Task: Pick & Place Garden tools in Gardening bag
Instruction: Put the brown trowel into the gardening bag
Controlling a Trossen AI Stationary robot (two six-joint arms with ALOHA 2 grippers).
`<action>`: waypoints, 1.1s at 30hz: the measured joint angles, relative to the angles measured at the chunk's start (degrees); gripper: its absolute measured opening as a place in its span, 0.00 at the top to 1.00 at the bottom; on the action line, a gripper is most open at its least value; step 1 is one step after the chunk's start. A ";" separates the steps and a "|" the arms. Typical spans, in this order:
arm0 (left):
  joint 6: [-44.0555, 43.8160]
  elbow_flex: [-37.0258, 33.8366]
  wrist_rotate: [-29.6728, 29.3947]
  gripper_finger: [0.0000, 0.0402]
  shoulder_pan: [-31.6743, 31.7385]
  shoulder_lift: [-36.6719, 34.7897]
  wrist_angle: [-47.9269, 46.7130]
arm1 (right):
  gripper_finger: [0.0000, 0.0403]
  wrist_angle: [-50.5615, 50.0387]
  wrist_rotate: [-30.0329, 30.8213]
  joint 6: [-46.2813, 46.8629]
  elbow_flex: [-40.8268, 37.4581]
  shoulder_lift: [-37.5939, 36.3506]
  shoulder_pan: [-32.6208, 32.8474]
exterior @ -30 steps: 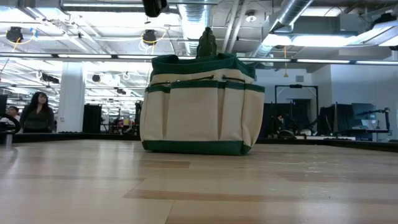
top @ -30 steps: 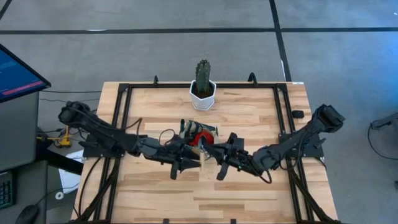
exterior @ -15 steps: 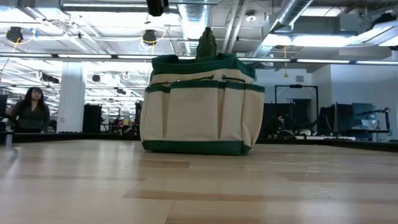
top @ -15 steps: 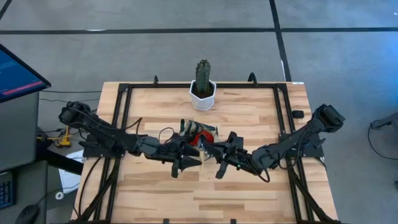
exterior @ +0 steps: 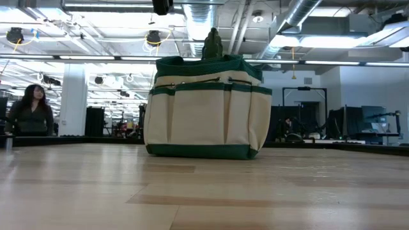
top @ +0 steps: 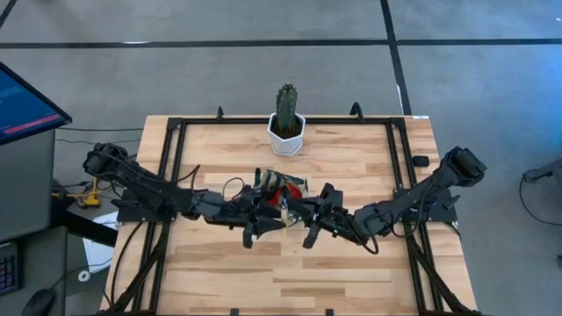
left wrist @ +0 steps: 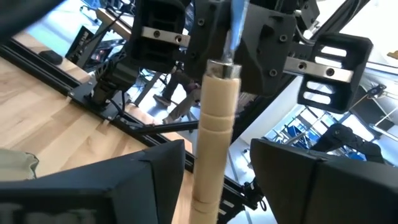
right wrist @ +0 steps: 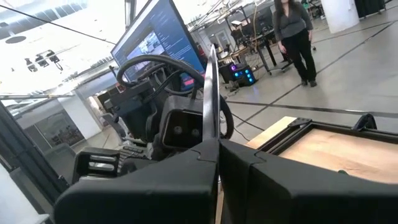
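The cream gardening bag [exterior: 208,115] with green trim stands on its base at the table's middle, and shows under the arms in the high view [top: 274,182] with a red piece [top: 281,195] at its top. Above it a garden tool with a pale wooden handle [left wrist: 214,130] and a metal blade hangs between the two grippers. My right gripper [right wrist: 214,146] is shut on it. My left gripper [left wrist: 217,149] is open, one finger on either side of the handle, with a narrow gap showing on each side. My right gripper pinches the tool's thin metal blade [right wrist: 210,99] between its two shut fingers, on the blade's flat faces. The fingers reach level from the table's right side, and the blade runs on forward past them. The tool is lifted clear, its wooden handle end [top: 284,213] toward my left gripper.
A green cactus [top: 286,104] in a white pot [top: 286,138] stands at the far middle, behind the bag. A black frame [top: 171,175] runs round the table top. A monitor [top: 22,105] stands off the left edge. A person [exterior: 29,108] shows far behind.
My left gripper has moved slightly up and sideways, while my right has hardly moved, with the tool between them over the bag. The person far behind the table has shifted too.
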 joint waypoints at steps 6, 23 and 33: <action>0.00 0.00 -0.02 0.60 0.64 0.00 0.29 | 1.00 0.13 0.00 0.00 -0.02 0.00 -0.31; -0.01 0.00 -0.01 0.75 0.64 0.00 0.29 | 1.00 0.37 0.00 0.04 -0.02 0.00 -1.12; 0.21 0.00 0.23 0.84 0.74 0.00 0.34 | 1.00 0.43 0.02 0.11 -0.02 0.02 -1.10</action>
